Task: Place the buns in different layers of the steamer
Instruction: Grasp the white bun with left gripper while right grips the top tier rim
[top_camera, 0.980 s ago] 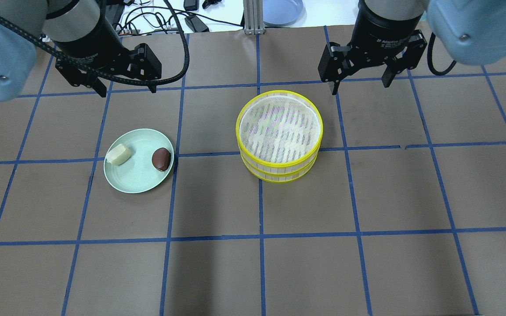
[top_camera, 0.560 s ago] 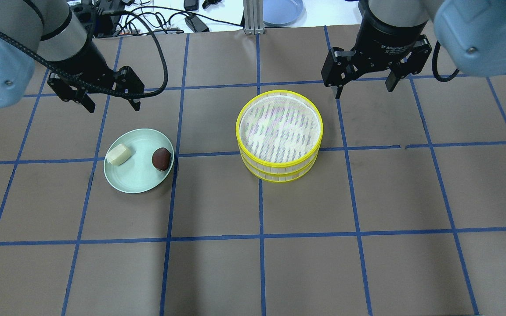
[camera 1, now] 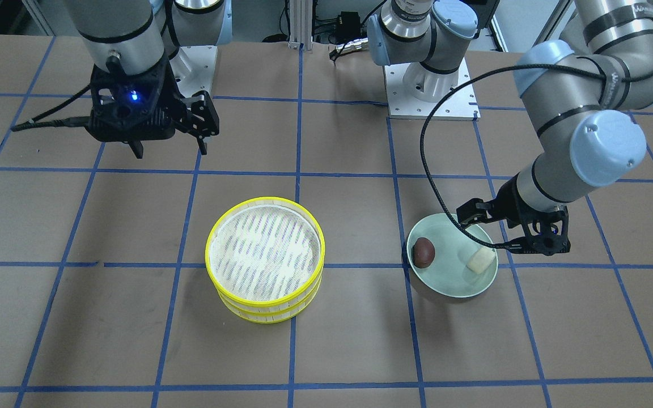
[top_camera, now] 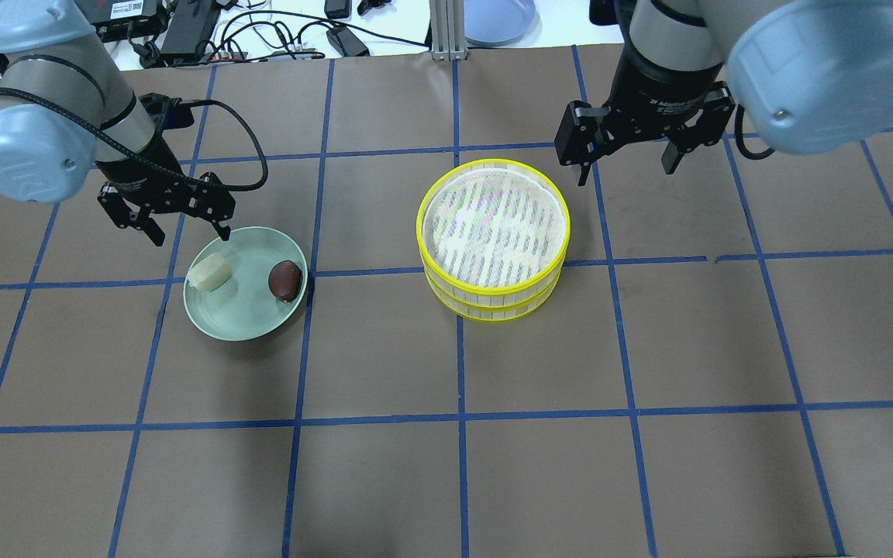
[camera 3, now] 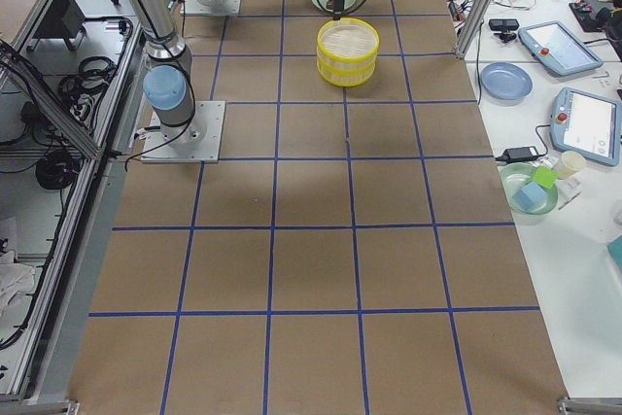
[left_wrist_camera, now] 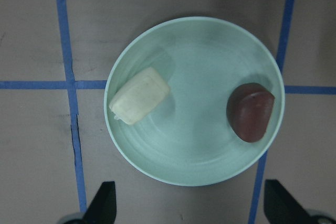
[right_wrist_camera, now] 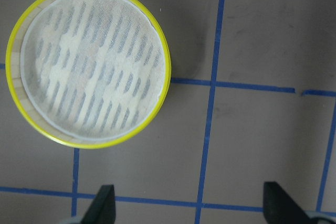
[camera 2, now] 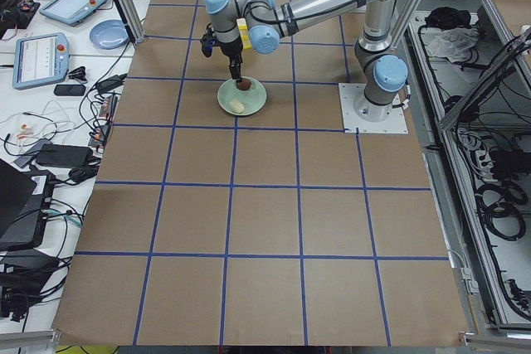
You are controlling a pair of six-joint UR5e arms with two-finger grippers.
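Dropping to the plate (top_camera: 249,318), the left end effector (top_camera: 191,235), spread and empty, now probably targets the cream bun (top_camera: 209,272).

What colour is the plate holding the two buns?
The plate is pale mint green, no pattern; clearest in the left wrist view.

Buns (top_camera: 285,280) on plate (top_camera: 243,319), left of steamer (top_camera: 493,299)

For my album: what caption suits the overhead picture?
Open left claw by a green plate holding cream bun and brown bun; open right claw near stacked steamer layers.
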